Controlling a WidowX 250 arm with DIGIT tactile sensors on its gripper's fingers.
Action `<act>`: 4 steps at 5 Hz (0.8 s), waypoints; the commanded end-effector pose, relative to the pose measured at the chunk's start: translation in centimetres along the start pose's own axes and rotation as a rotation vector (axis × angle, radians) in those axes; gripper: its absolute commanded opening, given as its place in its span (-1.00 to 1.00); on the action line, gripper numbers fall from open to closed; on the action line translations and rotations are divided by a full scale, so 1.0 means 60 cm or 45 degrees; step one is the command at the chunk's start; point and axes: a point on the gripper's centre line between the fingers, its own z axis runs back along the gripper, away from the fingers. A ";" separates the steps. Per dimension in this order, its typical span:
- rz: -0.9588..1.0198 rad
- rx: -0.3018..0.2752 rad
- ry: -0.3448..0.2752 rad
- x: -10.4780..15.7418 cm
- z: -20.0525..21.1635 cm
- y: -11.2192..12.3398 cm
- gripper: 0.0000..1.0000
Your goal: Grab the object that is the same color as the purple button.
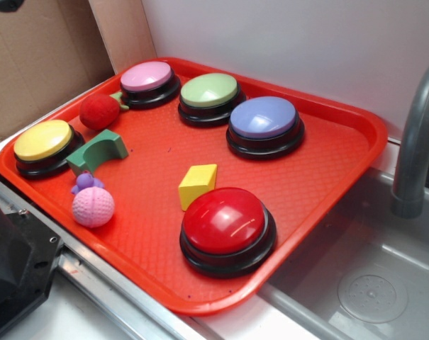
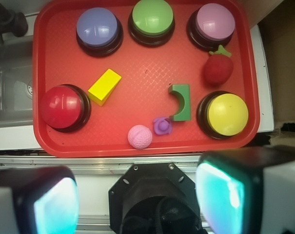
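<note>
One red tray [image 1: 356, 142] held everything counted here. On it sat five dome buttons: one purple button [image 1: 264, 117], one green button [image 1: 209, 90], one pink button [image 1: 146, 76], one yellow button [image 1: 42, 139] and one red button [image 1: 225, 221]. There were two blocks: one yellow block [image 1: 197, 184] and one green arch [image 1: 97, 150]. There were three soft toys: one pink ball [image 1: 93, 206], one small purple toy [image 2: 162, 126] and one red strawberry [image 1: 99, 111]. That made ten loose things on the single tray. Beside the tray stood one grey faucet [image 1: 416, 134] over one sink [image 1: 356, 283].
</note>
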 end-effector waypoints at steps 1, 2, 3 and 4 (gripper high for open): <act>0.000 0.000 0.000 0.000 0.000 0.000 1.00; 0.262 -0.002 -0.021 0.012 -0.040 0.006 1.00; 0.503 -0.031 -0.026 0.022 -0.082 0.013 1.00; 0.746 0.018 -0.147 0.024 -0.138 0.018 1.00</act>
